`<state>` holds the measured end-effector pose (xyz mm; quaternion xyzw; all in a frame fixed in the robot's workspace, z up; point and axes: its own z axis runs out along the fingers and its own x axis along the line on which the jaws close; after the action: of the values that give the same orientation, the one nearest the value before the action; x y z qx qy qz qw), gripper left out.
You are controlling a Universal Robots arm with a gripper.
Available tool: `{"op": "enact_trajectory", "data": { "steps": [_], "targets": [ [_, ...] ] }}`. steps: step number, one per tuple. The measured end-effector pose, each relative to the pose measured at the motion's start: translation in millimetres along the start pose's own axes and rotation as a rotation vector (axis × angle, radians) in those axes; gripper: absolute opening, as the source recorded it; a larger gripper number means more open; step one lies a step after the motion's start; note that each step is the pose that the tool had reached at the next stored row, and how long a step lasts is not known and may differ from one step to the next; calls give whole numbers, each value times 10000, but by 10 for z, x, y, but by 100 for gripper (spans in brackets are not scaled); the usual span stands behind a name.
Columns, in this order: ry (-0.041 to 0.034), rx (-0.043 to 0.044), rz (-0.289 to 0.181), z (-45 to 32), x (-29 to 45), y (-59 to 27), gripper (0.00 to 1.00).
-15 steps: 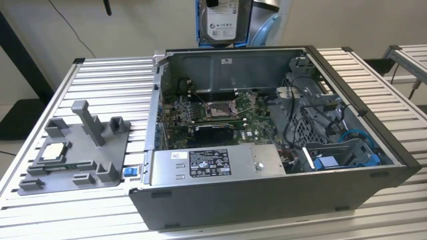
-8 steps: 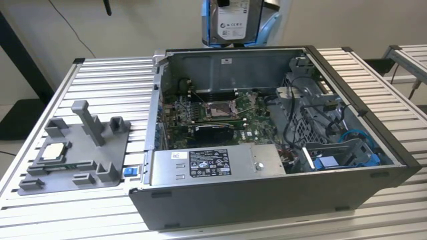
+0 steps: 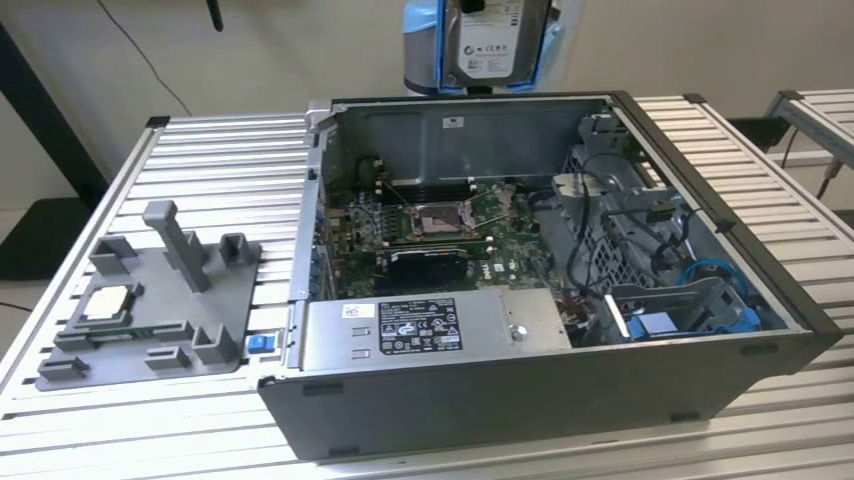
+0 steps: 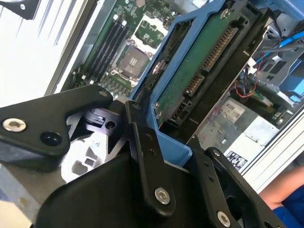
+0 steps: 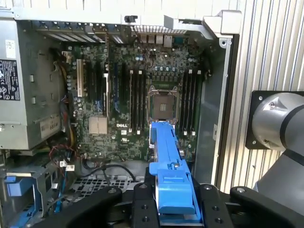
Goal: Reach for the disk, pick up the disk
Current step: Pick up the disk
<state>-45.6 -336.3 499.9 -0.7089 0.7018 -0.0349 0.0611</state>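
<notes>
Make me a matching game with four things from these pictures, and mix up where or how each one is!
Things:
1. disk
2. grey stand
3. silver chip
4. computer case

Where or how:
A. lies on the grey stand
B. open, with its insides showing
C. clamped in the end effector, up over the case
D. stands on the slatted table, at the exterior view's left of the case

Pairs: 1-C, 2-D, 3-A, 4-B

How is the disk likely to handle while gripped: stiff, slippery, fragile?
Probably stiff: the disk shows a flat, straight shape between the jaws. Its smooth blue side rails might slip. The exposed circuit board looks knock-sensitive.
</notes>
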Motion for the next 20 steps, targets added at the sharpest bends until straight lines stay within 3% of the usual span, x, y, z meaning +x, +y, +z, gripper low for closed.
{"op": "enact_trajectory", "data": {
  "steps": [20],
  "targets": [
    [0, 0, -2, 68, 6, -502, 0]
  ]
}}
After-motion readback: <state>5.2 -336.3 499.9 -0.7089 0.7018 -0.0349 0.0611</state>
